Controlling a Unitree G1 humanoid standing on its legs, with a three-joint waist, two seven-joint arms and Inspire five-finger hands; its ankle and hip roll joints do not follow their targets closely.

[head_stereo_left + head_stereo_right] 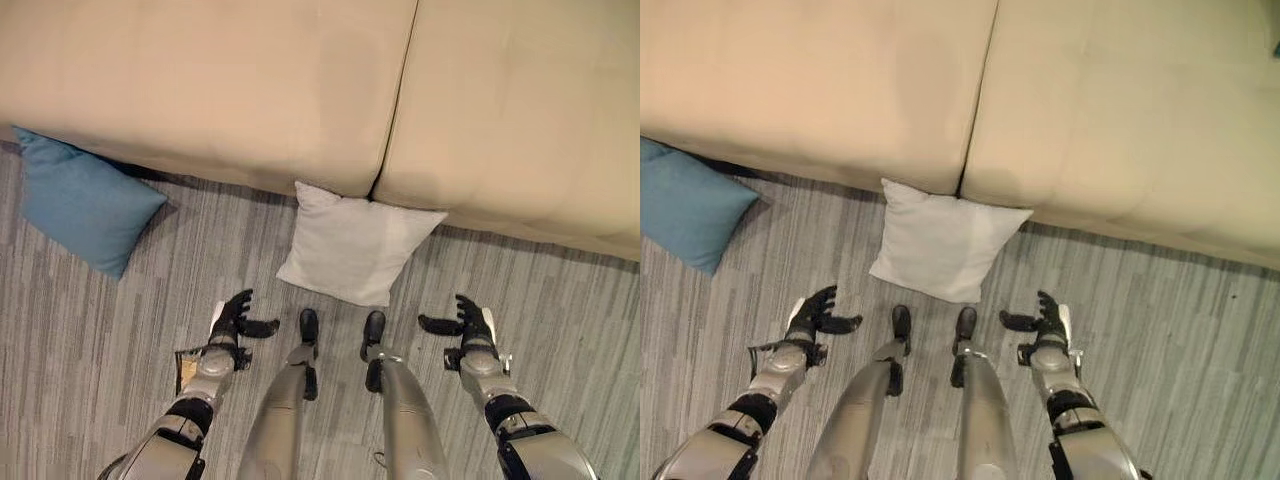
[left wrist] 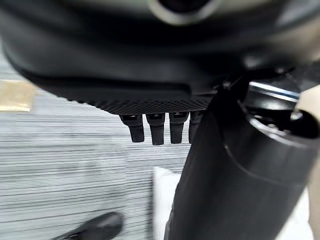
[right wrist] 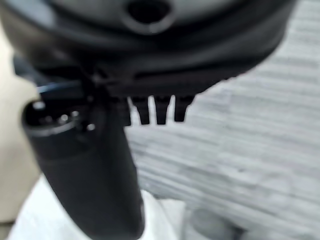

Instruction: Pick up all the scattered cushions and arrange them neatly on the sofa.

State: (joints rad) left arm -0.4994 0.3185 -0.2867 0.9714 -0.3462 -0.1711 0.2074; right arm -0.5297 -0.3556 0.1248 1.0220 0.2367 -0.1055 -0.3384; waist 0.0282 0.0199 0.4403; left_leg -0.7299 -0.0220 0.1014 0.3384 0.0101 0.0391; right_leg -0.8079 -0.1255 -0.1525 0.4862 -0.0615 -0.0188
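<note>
sofa: beige, cushionless, beyond both cushions
white cushion: on floor, touching sofa base, dead ahead between hands
blue cushion: far left, nearer left hand
left hand: fingers relaxed, empty
right hand: likewise empty

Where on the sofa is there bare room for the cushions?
Both seat sections of the sofa are bare, left and right of the centre seam. The floor edge is crowded: the white cushion leans below the seam, the blue cushion at the left.
</note>
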